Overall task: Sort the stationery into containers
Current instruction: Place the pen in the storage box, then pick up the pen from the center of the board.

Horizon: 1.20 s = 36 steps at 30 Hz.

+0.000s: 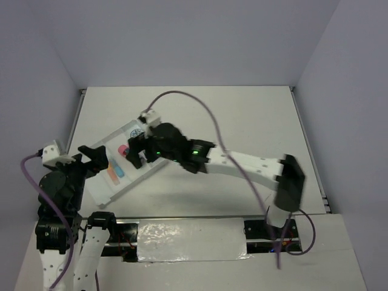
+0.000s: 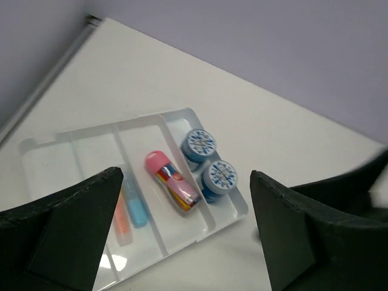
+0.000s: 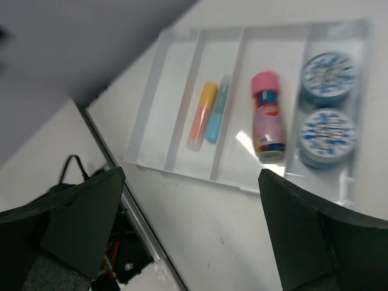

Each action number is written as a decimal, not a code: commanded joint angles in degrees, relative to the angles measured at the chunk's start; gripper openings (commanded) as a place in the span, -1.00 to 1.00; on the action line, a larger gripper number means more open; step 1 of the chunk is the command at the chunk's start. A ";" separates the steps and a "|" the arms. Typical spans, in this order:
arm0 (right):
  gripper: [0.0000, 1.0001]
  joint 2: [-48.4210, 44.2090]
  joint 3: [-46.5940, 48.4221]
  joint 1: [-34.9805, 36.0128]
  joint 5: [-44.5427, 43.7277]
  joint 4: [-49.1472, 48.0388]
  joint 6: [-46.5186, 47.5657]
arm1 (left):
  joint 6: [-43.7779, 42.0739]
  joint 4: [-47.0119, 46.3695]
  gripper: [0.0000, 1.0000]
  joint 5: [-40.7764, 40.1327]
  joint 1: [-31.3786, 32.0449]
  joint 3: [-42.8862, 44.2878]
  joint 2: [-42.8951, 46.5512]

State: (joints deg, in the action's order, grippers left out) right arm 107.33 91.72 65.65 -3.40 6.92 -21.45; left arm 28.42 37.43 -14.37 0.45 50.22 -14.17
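Observation:
The translucent-white tray (image 2: 36, 167) lies at the left of the table; it also shows in the top view (image 1: 100, 189) and the right wrist view (image 3: 170, 91). Two blue rolls (image 2: 199, 144) (image 2: 219, 176) share its end compartment. The pink cylinder (image 2: 171, 180) lies in the compartment beside them. The light-blue bar (image 2: 136, 205) and orange bar (image 2: 121, 223) lie side by side in the one after that. No pens show. My left gripper (image 2: 188, 242) is open and empty above the tray's near edge. My right gripper (image 3: 194, 236) is open and empty above the tray.
The table's metal front rail (image 3: 139, 224) and a black base with cables (image 3: 124, 260) run along the near edge. The right arm (image 1: 242, 163) reaches across the table's middle. White walls enclose the table on three sides.

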 commanded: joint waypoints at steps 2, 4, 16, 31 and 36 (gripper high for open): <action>0.99 -30.69 -17.12 -1.74 -18.17 0.88 0.37 | -5.31 -12.37 0.99 21.28 -0.27 2.07 -14.24; 1.00 -42.91 -26.36 -3.76 -24.08 6.66 -2.61 | -3.48 -16.85 0.99 29.79 -0.27 4.88 -25.74; 1.00 -83.75 -38.63 -8.69 -28.51 38.34 -10.80 | -14.36 -14.95 0.83 2.61 43.49 37.30 -89.82; 0.99 -82.37 -42.50 -8.61 -23.32 36.86 -8.52 | -17.88 -19.67 0.39 6.28 45.25 37.23 -101.66; 0.99 -80.17 -43.56 -8.61 -23.23 35.36 -7.99 | -18.14 -19.50 0.35 7.69 45.25 39.95 -105.08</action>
State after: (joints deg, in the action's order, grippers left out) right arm 26.48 48.66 57.21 -26.79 45.76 -30.41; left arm 11.79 19.81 -8.58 45.60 86.85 -116.75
